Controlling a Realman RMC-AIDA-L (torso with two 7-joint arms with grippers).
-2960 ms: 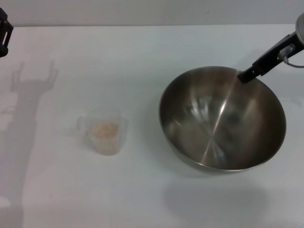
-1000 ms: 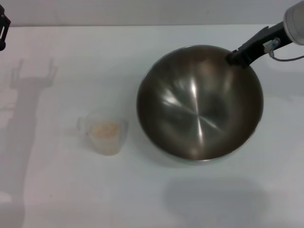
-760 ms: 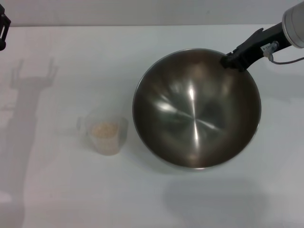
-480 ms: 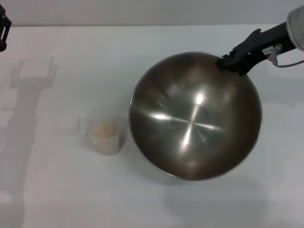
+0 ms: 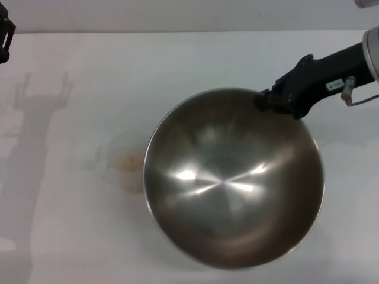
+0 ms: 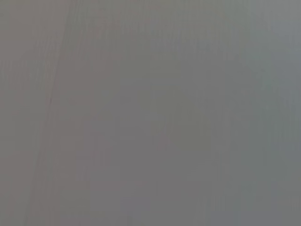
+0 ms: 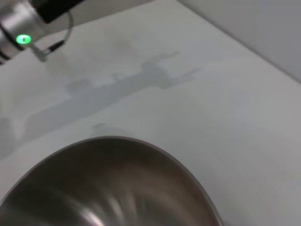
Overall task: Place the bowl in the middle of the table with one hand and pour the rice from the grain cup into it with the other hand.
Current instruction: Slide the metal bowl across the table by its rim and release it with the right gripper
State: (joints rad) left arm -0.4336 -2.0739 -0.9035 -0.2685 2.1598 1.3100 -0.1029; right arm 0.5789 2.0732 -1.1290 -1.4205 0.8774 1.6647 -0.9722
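Head view: high, looking forward and steeply down over the worktop (image 5: pixel 77 236), far edge visible along the top. Right wrist view: close and low, skimming over the bowl (image 7: pixel 108 188) rim toward open worktop; shares bowl and worktop with head view. Left wrist view: faces a blank grey surface only, direction untellable.

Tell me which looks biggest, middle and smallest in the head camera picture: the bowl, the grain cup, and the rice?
1. The bowl, biggest, though lifted nearer the camera by the right gripper.
2. The grain cup, partly hidden behind it.
3. The rice, a small patch inside the cup.
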